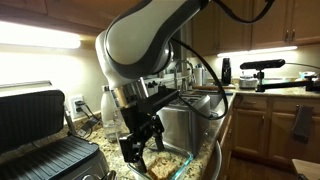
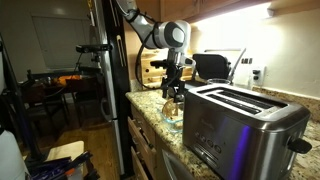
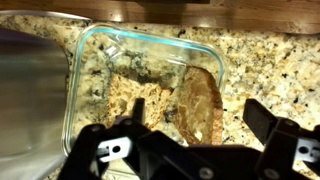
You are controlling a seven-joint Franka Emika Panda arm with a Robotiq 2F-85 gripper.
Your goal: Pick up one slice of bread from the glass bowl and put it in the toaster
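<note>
The glass bowl lies on the granite counter, clear and squarish. Inside it a tan slice of bread leans at the right part of the dish. My gripper is open just above the bowl, its fingers spread to either side of the slice without touching it. In the exterior views the gripper hangs over the bowl. The stainless-steel toaster stands beside the bowl, with slots in its top; it also shows in an exterior view and at the left edge of the wrist view.
A black-and-silver contact grill stands open on the counter beside the arm. Wooden cabinets and a counter with a camera mount lie beyond. A dark fridge edge borders the counter.
</note>
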